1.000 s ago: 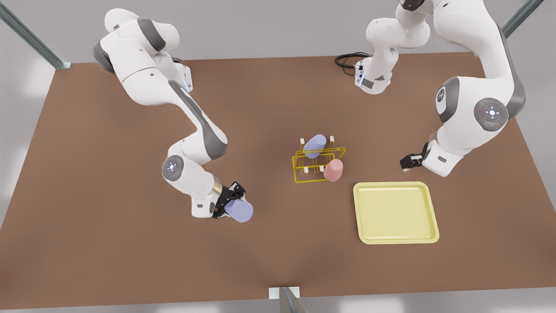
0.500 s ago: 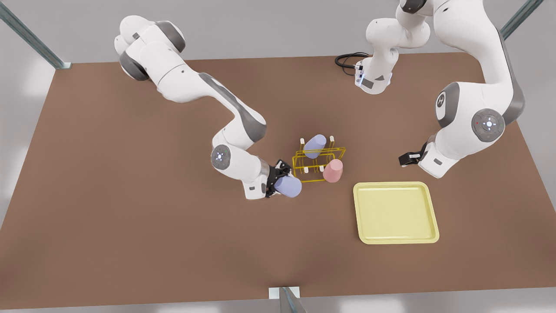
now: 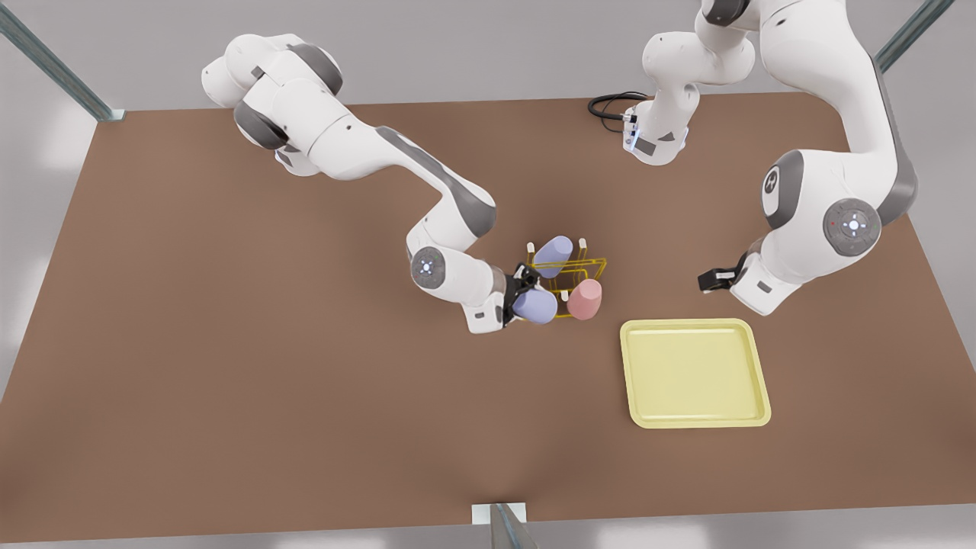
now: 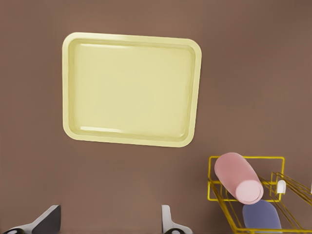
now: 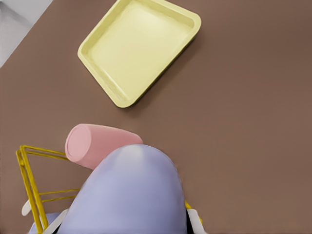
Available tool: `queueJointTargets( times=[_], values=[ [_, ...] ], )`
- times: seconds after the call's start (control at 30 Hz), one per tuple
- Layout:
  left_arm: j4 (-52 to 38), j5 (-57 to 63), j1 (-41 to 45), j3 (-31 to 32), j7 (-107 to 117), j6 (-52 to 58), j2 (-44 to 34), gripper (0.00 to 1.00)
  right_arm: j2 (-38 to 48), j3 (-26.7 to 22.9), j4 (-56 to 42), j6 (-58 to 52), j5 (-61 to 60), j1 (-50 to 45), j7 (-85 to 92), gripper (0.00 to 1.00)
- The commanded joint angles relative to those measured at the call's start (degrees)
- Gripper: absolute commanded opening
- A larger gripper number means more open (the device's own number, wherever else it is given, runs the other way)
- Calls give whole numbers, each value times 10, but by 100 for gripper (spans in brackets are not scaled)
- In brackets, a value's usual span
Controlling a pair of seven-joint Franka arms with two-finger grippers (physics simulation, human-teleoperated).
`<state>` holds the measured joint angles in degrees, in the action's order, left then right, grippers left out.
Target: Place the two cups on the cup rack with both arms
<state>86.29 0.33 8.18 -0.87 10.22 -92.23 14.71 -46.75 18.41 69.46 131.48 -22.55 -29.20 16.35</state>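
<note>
Front view: a brown table (image 3: 229, 396) seen from above, with two white robot arms reaching in from its far edge. The right gripper (image 3: 524, 296), on the arm at the front view's left, is clamped on a lavender-blue cup (image 3: 536, 306) and holds it against the near corner of the cup rack (image 3: 587, 268), a small box of thin yellow wire at the table's middle. A pink cup (image 3: 585, 299) sits tilted at the rack's near side, just beside the held cup, close enough that the two nearly touch. A second lavender-blue cup (image 3: 553, 255) rests slanted on the rack's far side, between white-tipped pegs.

The left gripper (image 3: 709, 280), on the arm at the front view's right, hangs high, well apart from the rack, with bare table between them. In the left wrist view its fingers (image 4: 168, 219) stand wide apart and hold nothing. A pale-yellow square tray (image 3: 633, 374) lies near the rack on the front view's right, towards the table's near edge, a strip of bare table separating it from the pink cup.

Wide open brown surface spreads across the front view's left half and along the near edge. A black cable (image 3: 606, 107) loops at the far edge beside an arm's base.
</note>
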Motion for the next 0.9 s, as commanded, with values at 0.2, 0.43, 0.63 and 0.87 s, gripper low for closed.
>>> queueJointTargets(
  times=[0.2,0.43,0.63,0.87],
  values=[
    [0,-2,-1,1,-12,0,2,100,1,0,6,-8,-4,-12,-27,80],
    [0,-1,-1,1,-12,0,8,100,5,0,15,-25,-5,-9,-25,80],
    [-1,0,-2,0,-12,-1,12,100,5,0,18,-32,-4,-10,-26,100],
    [-1,-1,-2,0,-12,-6,15,100,67,-36,1,-238,43,89,-98,100]
  ],
)
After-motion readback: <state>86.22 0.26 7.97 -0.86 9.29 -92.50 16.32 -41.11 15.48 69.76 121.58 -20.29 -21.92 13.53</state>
